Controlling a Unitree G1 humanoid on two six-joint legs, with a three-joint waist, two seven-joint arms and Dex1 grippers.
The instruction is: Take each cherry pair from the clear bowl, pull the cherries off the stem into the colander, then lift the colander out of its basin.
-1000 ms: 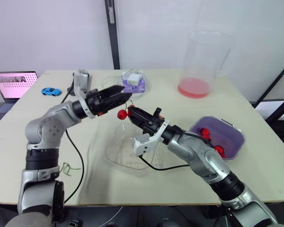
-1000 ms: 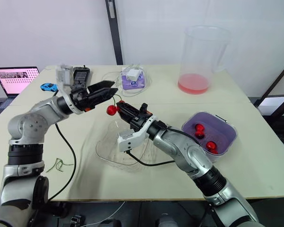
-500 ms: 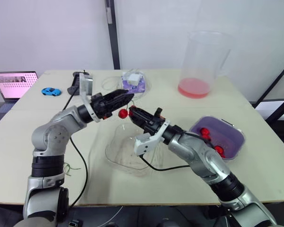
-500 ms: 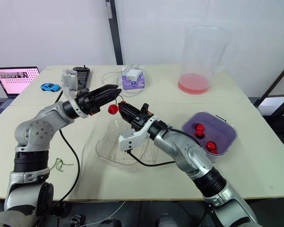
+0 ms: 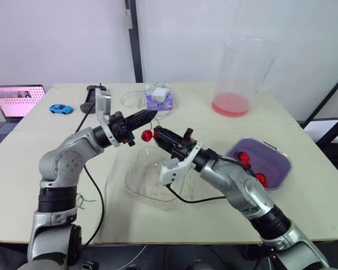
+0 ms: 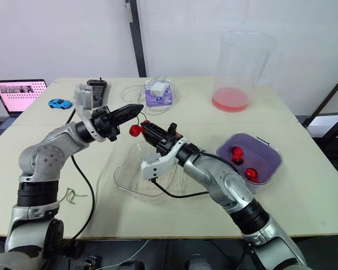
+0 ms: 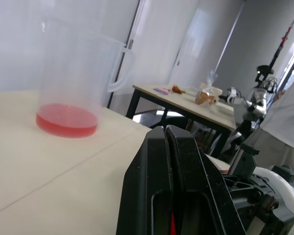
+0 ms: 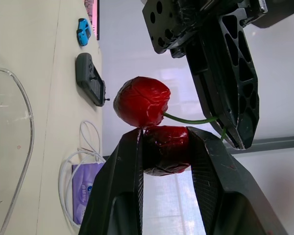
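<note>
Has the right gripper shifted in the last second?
No. The right gripper keeps its place against the clear bowl, shut on a cherry.

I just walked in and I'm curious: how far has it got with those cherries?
Some cherries already lie in the purple colander. Right now the right pincer clamps one cherry of a pair while the left pincer grips its stem, not yet pulled apart. Lifting the colander out is left.

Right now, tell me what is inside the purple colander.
At least three red cherries lie in the purple colander; its near wall hides part of the bottom.
</note>
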